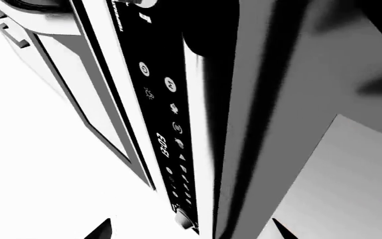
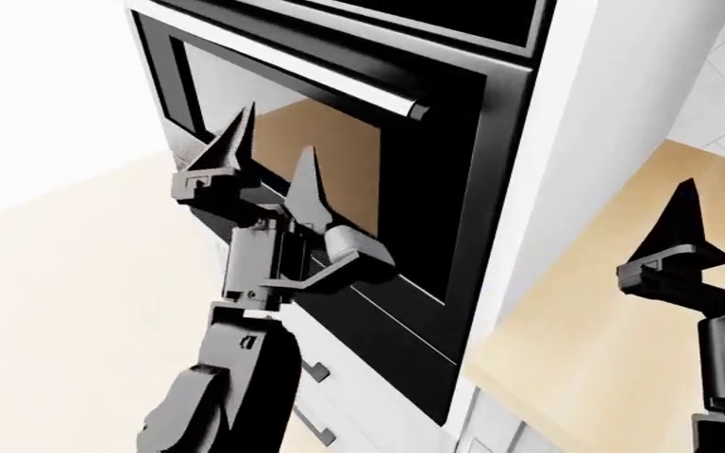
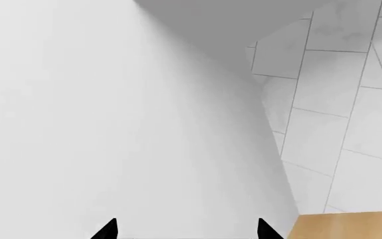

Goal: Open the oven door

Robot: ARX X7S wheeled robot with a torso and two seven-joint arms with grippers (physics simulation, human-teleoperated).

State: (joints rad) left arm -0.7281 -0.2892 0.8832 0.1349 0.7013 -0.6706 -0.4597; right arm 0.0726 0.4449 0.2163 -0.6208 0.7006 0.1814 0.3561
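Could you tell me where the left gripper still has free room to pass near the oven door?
Free: the gap between the bar handle and the glass of the oven door, and the space in front of the glass below the handle, where the left gripper hangs open. Crowded: low by the door, filled by the left arm. The right gripper stands well aside.

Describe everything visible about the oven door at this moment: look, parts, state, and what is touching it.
The large glossy black rectangular oven door has a big glass window showing tan reflections and a long silver bar handle along its upper edge. It looks shut, flush in the white cabinet, and appears tilted only because the head camera is tilted. The left gripper, jaws open, points up in front of the window below the handle, gripping nothing; contact with the glass cannot be judged.
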